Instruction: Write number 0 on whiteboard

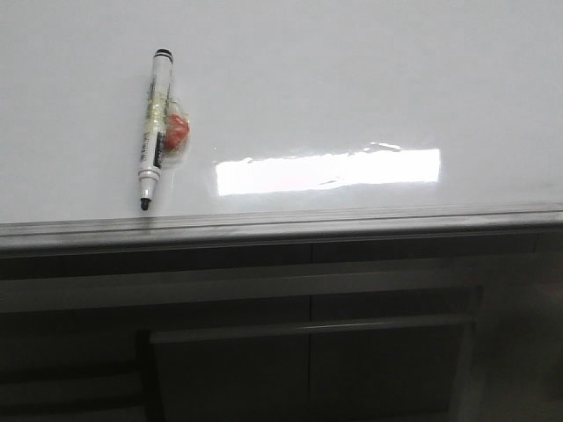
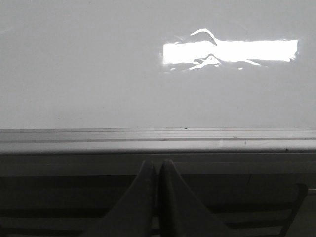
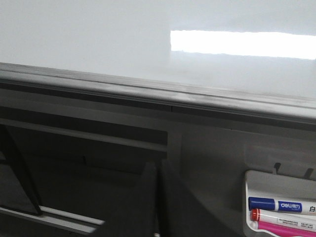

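Whiteboard: the whiteboard [image 1: 369,79] lies flat as the surface, glossy white, its grey frame edge running along the near side.
Number 0: no drawn loop shows anywhere on the board in any view; only a bright rectangular glare [image 1: 327,170] sits near the frame.
Marker: a black-tipped marker [image 1: 153,125] lies on the board at the left, uncapped tip pointing toward the near edge, with a clear wrapped bit holding something red [image 1: 177,132] touching its right side.
Left pincer: the left pincer [image 2: 157,170] hangs below the frame, fingers pressed together, holding nothing.
Right pincer: the right pincer [image 3: 159,170] also has fingers together, empty, in front of the dark cabinet.
Tray: a white tray [image 3: 256,178] beside the right pincer holds a blue marker [image 3: 274,204] and a pink marker [image 3: 281,220].
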Controlling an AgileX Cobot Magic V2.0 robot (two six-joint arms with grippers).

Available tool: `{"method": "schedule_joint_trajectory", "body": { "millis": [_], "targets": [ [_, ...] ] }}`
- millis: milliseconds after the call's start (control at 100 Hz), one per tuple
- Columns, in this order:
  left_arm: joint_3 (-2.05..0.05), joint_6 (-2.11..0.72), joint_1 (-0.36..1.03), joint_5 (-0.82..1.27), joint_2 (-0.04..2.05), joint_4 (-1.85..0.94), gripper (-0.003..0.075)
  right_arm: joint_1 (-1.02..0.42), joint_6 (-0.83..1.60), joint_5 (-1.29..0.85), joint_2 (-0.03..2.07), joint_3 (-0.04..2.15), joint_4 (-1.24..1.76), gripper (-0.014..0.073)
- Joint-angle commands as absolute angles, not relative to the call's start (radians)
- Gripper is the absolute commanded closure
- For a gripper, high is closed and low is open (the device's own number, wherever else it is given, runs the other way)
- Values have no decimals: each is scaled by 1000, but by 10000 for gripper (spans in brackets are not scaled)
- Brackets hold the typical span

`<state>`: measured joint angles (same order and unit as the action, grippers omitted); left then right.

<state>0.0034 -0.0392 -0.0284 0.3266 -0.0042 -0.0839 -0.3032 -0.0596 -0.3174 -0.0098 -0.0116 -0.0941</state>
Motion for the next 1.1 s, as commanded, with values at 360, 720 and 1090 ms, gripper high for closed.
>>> {"method": "schedule_joint_trajectory", "body": {
  "millis": [360,720,1090],
  "targets": [
    [36,-36,-22,273,-32,-85,740,-299,-57,-284,-28,-25,-100,662],
    [36,-36,-22,273,-32,-85,740,-299,-57,-284,-28,-25,-100,662],
    [36,-36,-20,178,-32,-566,740,-299,-57,-58,-28,-25,-51,662]
  ]
}}
